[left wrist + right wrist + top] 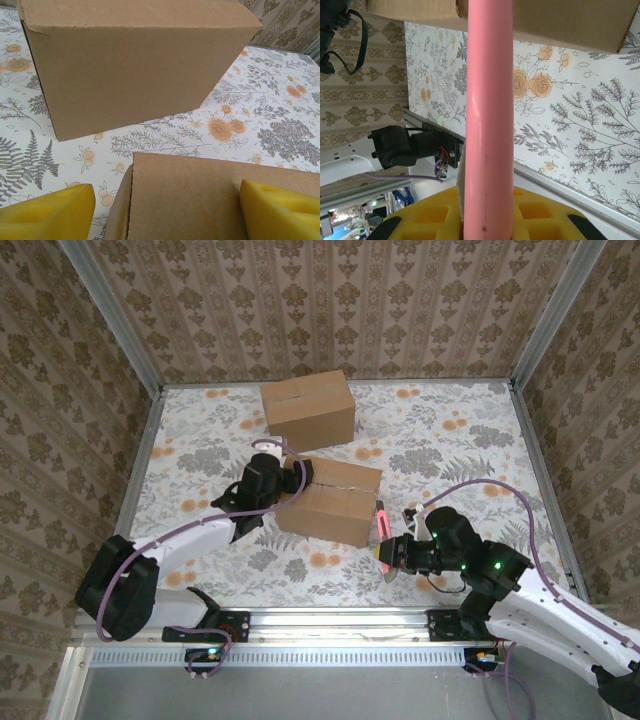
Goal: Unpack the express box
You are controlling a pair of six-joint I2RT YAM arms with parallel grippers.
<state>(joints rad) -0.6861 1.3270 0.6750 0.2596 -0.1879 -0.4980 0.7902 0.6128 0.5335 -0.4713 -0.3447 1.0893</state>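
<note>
Currently right hand (392, 550), clenched on pink tool (381, 525), sits just right of near box (330, 502); released left hand (295, 480) straddles its left end.

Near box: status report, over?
Left gripper open, straddling near box, left end. Right gripper shut on pink tool at its right end. Flaps closed. Far box behind, apart.
</note>
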